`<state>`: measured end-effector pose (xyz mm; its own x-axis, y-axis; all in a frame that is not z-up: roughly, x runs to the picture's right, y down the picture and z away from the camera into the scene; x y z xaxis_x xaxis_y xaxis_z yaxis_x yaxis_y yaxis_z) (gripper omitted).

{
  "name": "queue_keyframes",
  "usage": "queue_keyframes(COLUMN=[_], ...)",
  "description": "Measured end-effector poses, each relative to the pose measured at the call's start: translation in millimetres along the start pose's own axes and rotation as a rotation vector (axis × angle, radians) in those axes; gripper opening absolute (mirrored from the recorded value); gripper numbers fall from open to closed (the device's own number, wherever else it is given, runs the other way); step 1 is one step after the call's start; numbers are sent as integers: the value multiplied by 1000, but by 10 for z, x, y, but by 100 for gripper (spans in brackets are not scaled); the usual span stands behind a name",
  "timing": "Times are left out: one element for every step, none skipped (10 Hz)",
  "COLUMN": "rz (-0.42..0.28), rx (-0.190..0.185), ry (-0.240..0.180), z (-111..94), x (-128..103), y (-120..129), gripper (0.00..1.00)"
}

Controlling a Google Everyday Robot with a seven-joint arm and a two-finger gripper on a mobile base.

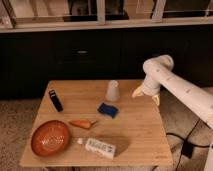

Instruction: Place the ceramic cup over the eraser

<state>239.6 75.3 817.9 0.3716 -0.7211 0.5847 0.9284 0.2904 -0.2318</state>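
Wooden table (135,135), end effector (146,96) spread open, empty, near ceramic cup (113,91)

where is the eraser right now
In the camera view the eraser lies at the table's back left, behind the bowl and left of the cup. The gripper is at the table's back right edge, right of the cup.

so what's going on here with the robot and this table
A one-armed robot is working at a wooden table. Its gripper hangs open and empty by the table's far right corner, close beside the ceramic cup but not touching it. The eraser lies uncovered near the left edge, so the cup is not yet over it.
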Motion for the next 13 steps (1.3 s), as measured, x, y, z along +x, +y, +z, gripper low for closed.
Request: queue_keyframes(rz=[0,0,0,0,0,0,-5,-27,-49,-61,-69,-76,-91], rx=[0,0,0,0,0,0,-4,2,3,5,1,2,-3], ry=[0,0,0,0,0,0,3,23,38,51,53,58,69], z=[0,0,1,1,0,1,0,-27,-34,-42,-40,-48,-59], x=[0,0,0,-1,-1,0,7,67,123,183,186,179,191], y=[1,1,1,1,1,1,-9,-128,-243,-320,-313,-305,-329], gripper=[80,80,80,80,80,80,80,80,80,80,80,80,80])
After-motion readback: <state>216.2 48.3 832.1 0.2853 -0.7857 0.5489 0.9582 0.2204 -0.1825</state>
